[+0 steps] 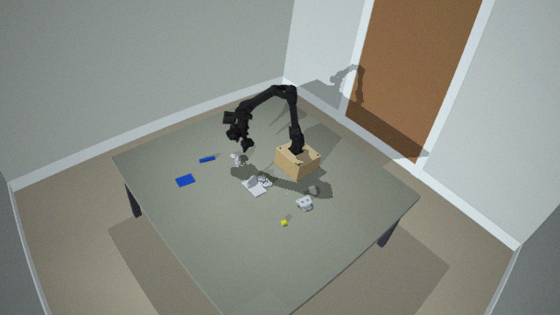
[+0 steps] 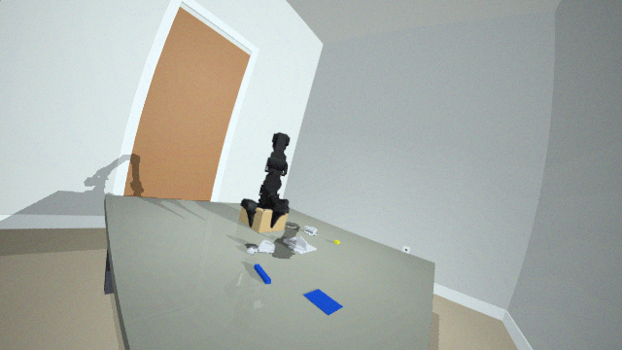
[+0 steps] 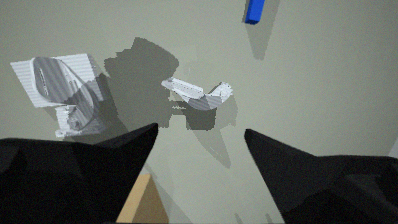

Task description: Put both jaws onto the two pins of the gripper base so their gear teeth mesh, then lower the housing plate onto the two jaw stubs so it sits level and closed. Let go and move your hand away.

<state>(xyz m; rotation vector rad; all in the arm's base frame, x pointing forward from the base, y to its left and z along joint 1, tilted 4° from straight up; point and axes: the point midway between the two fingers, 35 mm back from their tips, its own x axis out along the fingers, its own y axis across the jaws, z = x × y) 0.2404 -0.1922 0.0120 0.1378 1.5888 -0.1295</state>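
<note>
The hand (image 1: 241, 145) (image 2: 262, 227) (image 3: 202, 130) stands open and empty above a white toothed jaw (image 1: 237, 160) (image 2: 265, 247) (image 3: 206, 102) on the table (image 1: 241, 245) (image 2: 194, 301) (image 3: 310, 75).

Soft dim light, dark arm shadows across table (image 1: 236, 245) (image 2: 165, 301) (image 3: 320, 80) and door (image 1: 420, 66) (image 2: 190, 102), grainy texture, slightly blurred small parts

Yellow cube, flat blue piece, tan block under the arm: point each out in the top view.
Yellow cube (image 1: 283, 222) (image 2: 336, 242): top and exterior, its middle.
Flat blue piece (image 1: 185, 180) (image 2: 323, 301): top and exterior, upper face.
Tan block (image 1: 286, 164) (image 2: 262, 221) (image 3: 145, 200): all views, a side.
</note>
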